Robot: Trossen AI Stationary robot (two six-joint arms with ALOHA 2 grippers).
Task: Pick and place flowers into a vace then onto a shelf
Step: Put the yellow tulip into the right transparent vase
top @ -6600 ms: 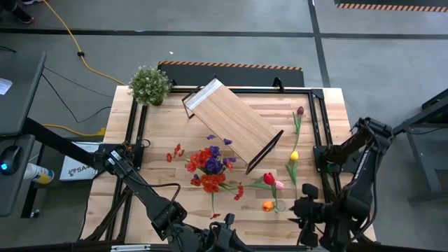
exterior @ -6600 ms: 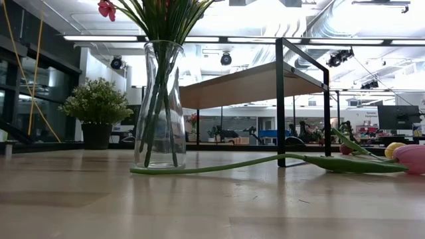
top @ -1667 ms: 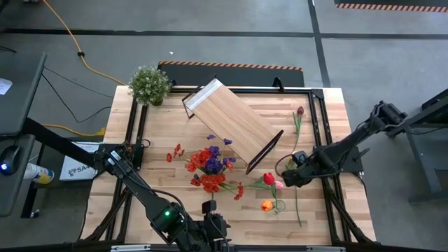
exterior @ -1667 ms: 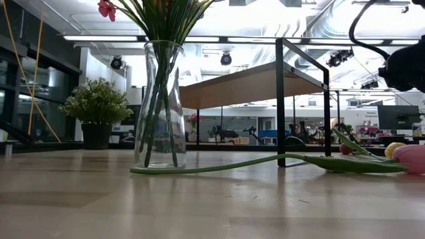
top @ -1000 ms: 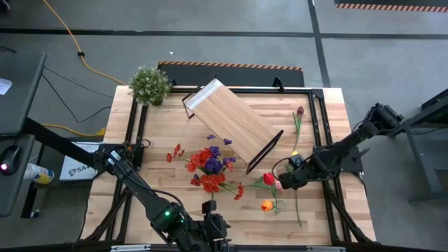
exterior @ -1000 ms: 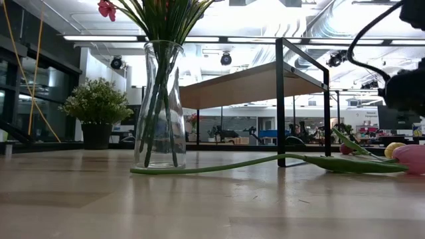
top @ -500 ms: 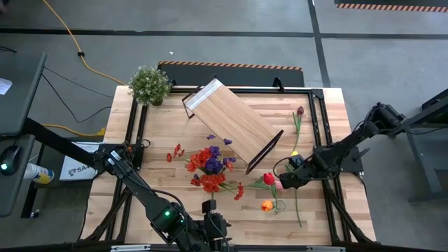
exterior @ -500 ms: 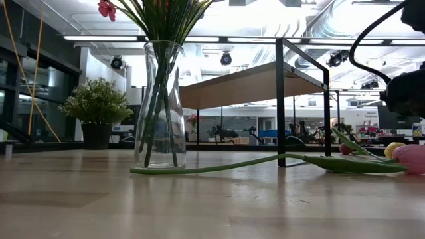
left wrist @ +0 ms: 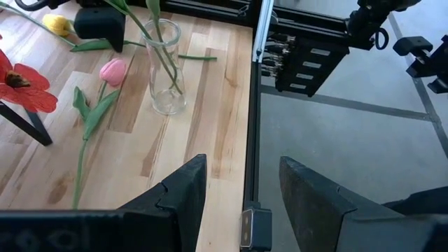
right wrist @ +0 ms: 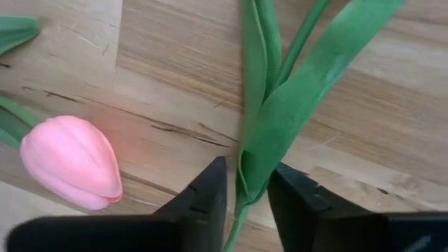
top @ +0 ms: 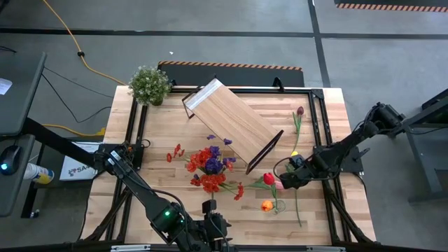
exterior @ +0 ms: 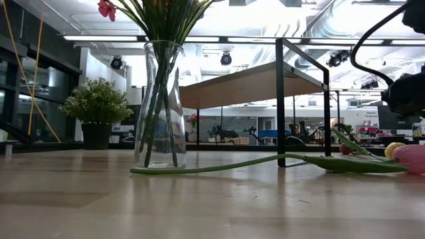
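A glass vase (top: 210,171) holding red and purple flowers stands mid-table; it also shows in the low view (exterior: 159,106). Loose tulips lie on the table to its right: pink (top: 279,185), yellow (top: 294,155) and maroon (top: 299,110); the red and orange ones stand in a second glass vase. My right gripper (top: 285,179) is low beside the pink tulip (right wrist: 70,162), closing on a green leafy stem (right wrist: 280,105). My left gripper (left wrist: 241,168) is open and empty at the table's near edge (top: 213,220). The shelf (top: 231,119) stands on its black legs behind the vase. My right gripper has a green tulip stem and its broad leaf (right wrist: 250,175) between its two fingers, which come from above and lie across the stem. The stem lies flat on the table. I cannot tell which blossom it belongs to.
A bushy potted plant (top: 149,84) stands at the far left corner. A black metal frame (top: 318,126) runs along the table's sides. There is bare wood along the near edge left of the orange tulip.
My right gripper has come well down and across toward the tulips and then kept still over the stem. The flowers, the vase and the shelf have not moved.
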